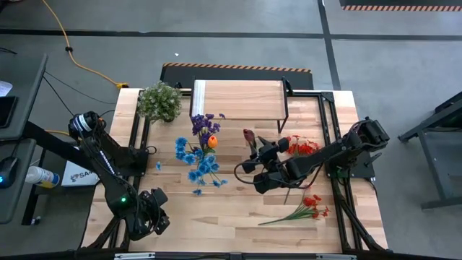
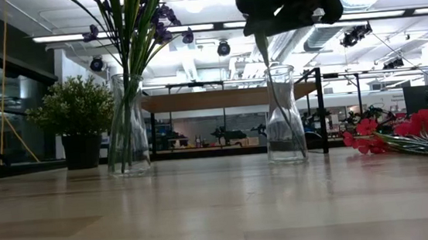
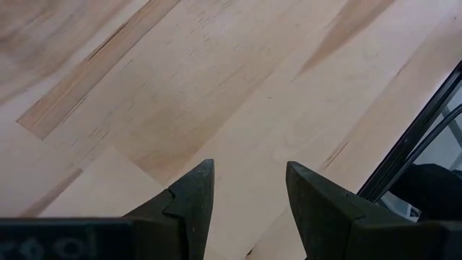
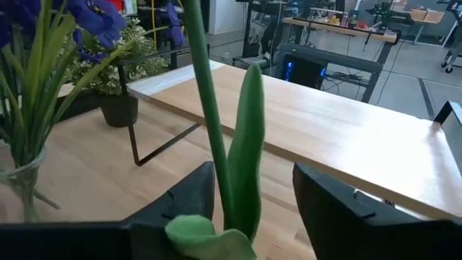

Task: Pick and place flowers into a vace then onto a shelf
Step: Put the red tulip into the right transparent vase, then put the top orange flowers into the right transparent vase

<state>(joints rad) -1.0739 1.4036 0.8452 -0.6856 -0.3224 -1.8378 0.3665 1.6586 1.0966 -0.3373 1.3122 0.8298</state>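
Observation:
My right gripper [image 1: 253,159] [image 2: 289,1] hovers open over a clear glass vase [image 2: 283,114] in the middle of the table. A dark maroon flower [image 1: 249,136] stands there, and its green stem [image 2: 264,49] [image 4: 206,94] runs down into the vase's mouth between my fingers. A second vase [image 2: 126,124] to its left holds blue, purple and orange flowers [image 1: 202,148]. Red flowers [image 1: 303,146] [image 2: 409,130] lie flat on the table's right side, with another red sprig [image 1: 312,206] nearer. The shelf [image 1: 238,99] [image 4: 325,130] stands at the far edge. My left gripper [image 1: 157,217] [image 3: 249,195] waits open at the near left corner. My right gripper's fingers stand level on either side of the maroon flower's stem [image 4: 220,180], with a leaf [image 4: 249,144] in the gap. The stem runs close by one finger [image 4: 195,206]; I cannot tell whether it touches. A wide gap stays on the other side.
A bushy potted plant [image 1: 159,101] [image 2: 78,116] stands at the far left beside the shelf. Black frame rails [image 1: 332,130] run along the table's right and left sides. Bare wood lies along the near edge [image 1: 231,224].

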